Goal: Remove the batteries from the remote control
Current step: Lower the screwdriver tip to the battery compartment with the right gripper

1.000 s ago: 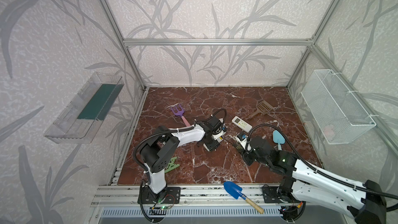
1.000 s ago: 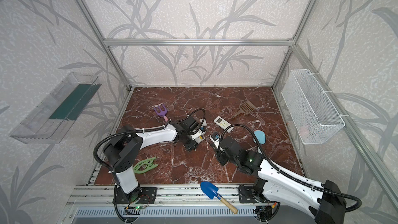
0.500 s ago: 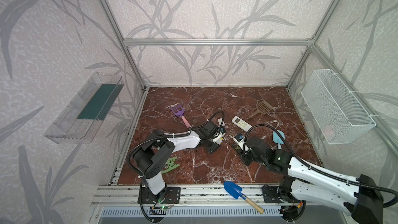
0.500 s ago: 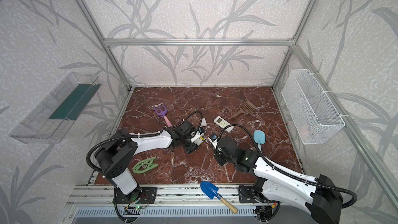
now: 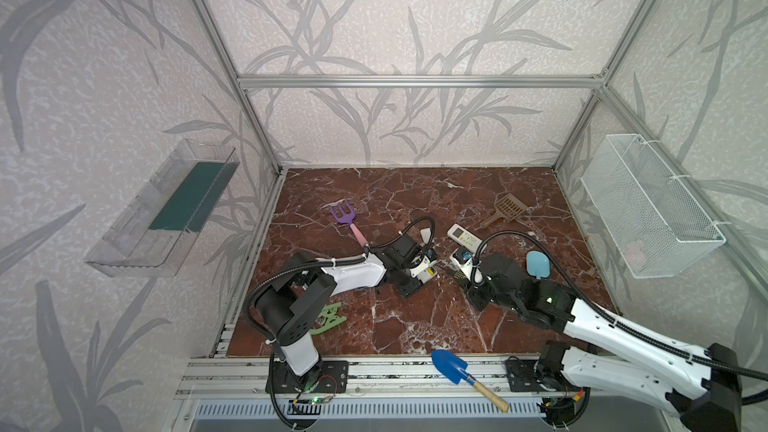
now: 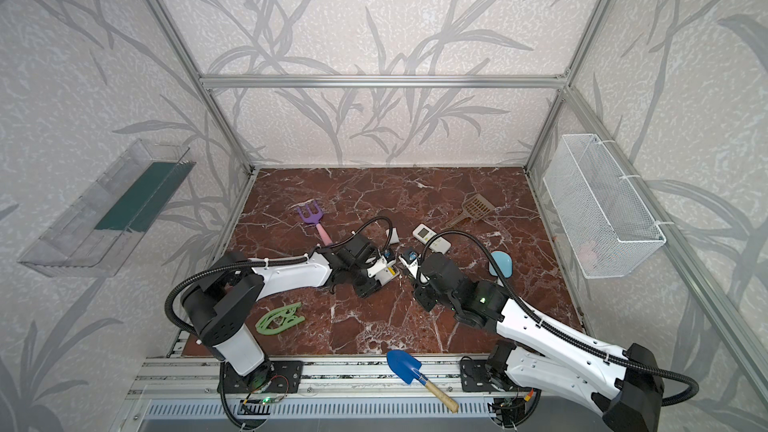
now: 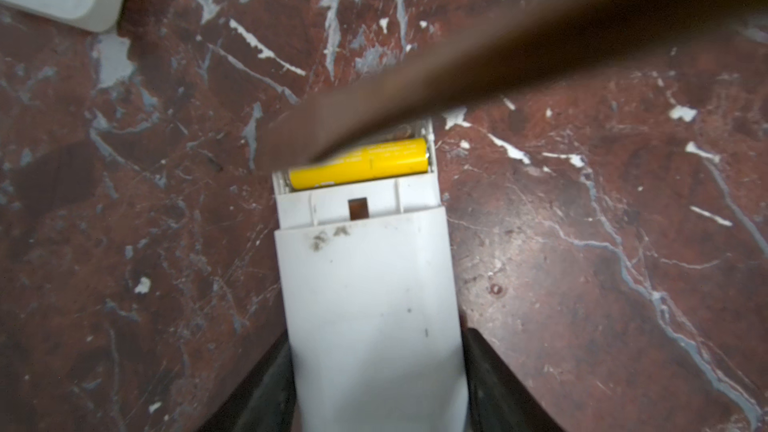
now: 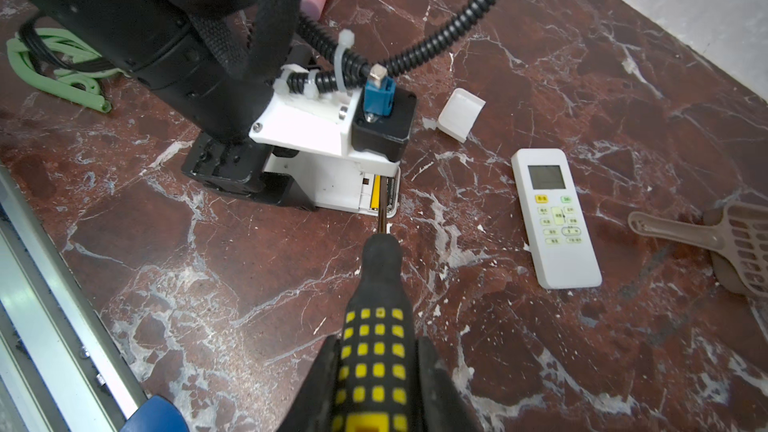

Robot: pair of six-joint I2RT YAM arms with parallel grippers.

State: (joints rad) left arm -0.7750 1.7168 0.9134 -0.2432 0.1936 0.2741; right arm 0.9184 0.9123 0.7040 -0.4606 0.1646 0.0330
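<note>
Yellow cylindrical battery [image 7: 359, 163] sits in the open bay of a white plastic remote [image 7: 361, 268]; left pincer [image 7: 378, 334] clamps that remote, right pincer [image 8: 376, 340] grips a black-and-yellow-handled screwdriver [image 8: 376, 276], tip in the bay.

White arm shells [image 5: 357, 274], black joints [image 5: 307, 305], corrugated black cables [image 8: 436, 44].

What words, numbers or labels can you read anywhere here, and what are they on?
No text is legible.
Face-up remote buttons: printed characters, too small to read.
Its screen: blank.
Battery in the open remote: faint print, blurred.
</note>
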